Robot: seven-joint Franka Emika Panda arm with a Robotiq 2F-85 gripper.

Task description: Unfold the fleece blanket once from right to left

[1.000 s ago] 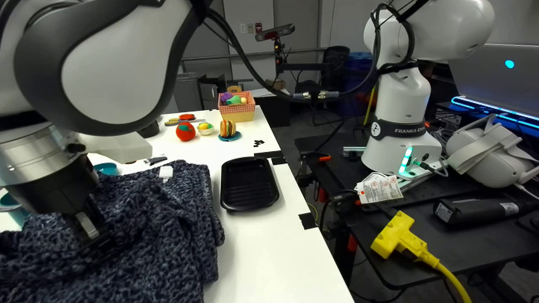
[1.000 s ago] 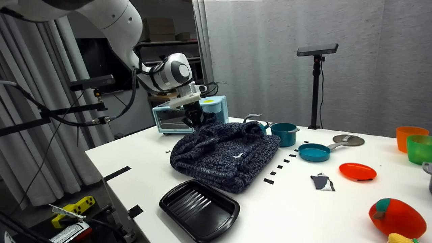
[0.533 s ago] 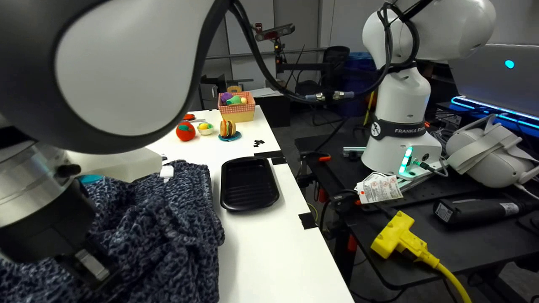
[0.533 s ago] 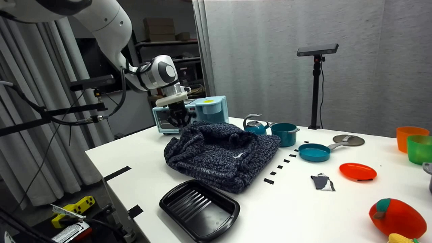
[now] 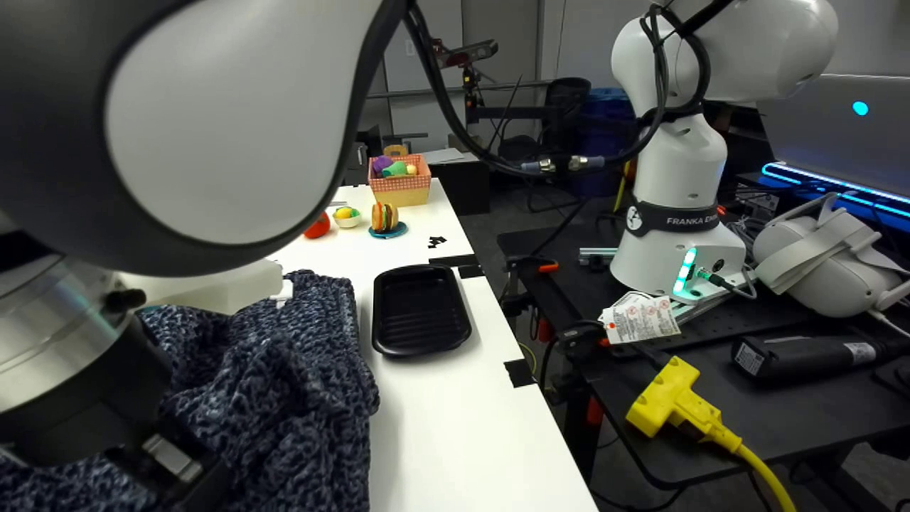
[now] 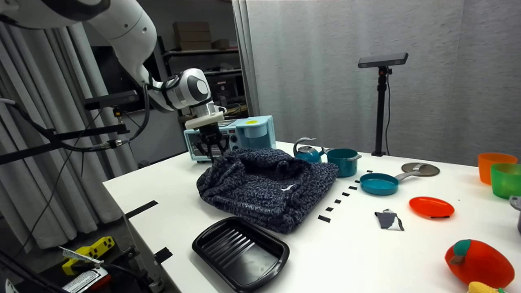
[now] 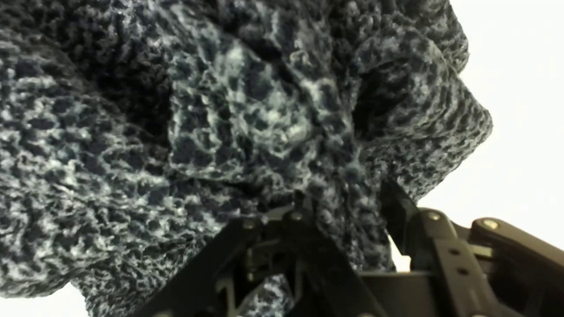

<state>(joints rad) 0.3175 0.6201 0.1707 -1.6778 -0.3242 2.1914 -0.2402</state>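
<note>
White table [image 6: 167, 181] is holding one big soft blanket [image 6: 264, 203]

Speckled and fuzzy, the blanket is lying in a lumpy pile between the blue oven [image 6: 240, 140] and the black tray [image 6: 244, 256]. The gripper [image 7: 346, 193] is hanging over one end of it. In the wrist view its fingers [image 7: 398, 215] are standing apart and not pinching, with fuzzy cloth showing between them. Whether they are touching it, I cannot tell.

This cloth is looking thick, soft and floppy. I am guessing that one layer is weighing little, but the whole pile is dragging. It is not likely to be breaking or slipping. The loose fold under the fingers is looking like the best place to grab. Biting too deep may be pulling up every layer.

Going left to right in an exterior view, white is showing between the table's edge [image 6: 114, 194] and the blanket, so it should be having room to spread there. The oven is standing behind, so a high flap may be bumping it. The tray is lying just beside the blanket, apart from it. Near the right end, the kettle [image 6: 308, 154] and the pot [image 6: 342, 162] are standing close behind, and the pan [image 6: 378, 185] is sitting farther right.
</note>
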